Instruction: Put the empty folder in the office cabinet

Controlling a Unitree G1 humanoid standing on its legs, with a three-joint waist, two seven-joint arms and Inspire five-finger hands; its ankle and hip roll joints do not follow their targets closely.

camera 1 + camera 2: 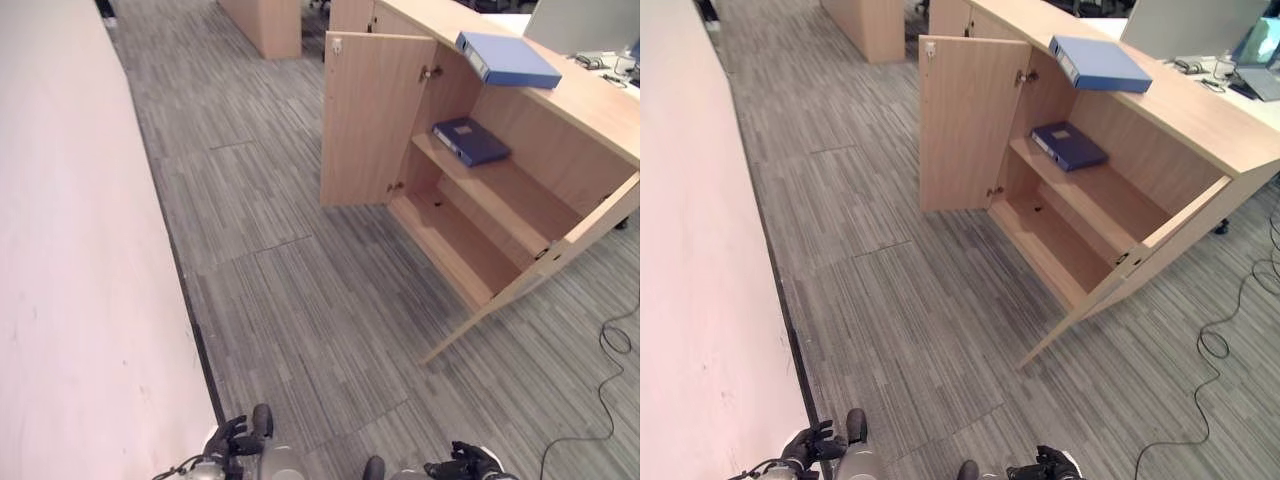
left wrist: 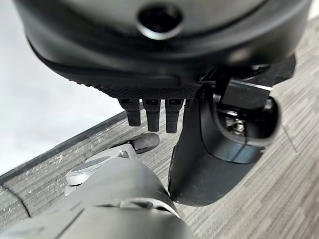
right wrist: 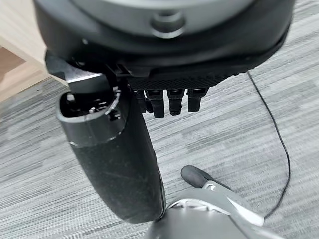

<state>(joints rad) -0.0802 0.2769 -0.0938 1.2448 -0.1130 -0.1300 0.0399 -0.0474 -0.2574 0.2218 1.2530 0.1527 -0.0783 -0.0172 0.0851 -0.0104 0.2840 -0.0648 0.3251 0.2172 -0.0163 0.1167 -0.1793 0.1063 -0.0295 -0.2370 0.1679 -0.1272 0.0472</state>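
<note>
A light blue folder (image 1: pixel 507 58) lies flat on top of the wooden office cabinet (image 1: pixel 590 105). A darker blue folder (image 1: pixel 470 140) lies on the cabinet's upper shelf; the lower shelf (image 1: pixel 450 240) is bare. Both cabinet doors stand open, the left door (image 1: pixel 375 118) swung wide. My left hand (image 1: pixel 228 438) hangs low at the lower left, far from the cabinet, its fingers (image 2: pixel 152 112) relaxed and holding nothing. At the lower right my right hand (image 1: pixel 470 463) hangs just as low, with relaxed fingers (image 3: pixel 172 102) and nothing in it.
A pale wall (image 1: pixel 80 250) runs along the left side. Grey carpet (image 1: pixel 290 280) stretches between me and the cabinet. The right door (image 1: pixel 540 270) juts out towards me. Another wooden unit (image 1: pixel 265 22) stands at the back, and a monitor (image 1: pixel 580 22) on the desk behind.
</note>
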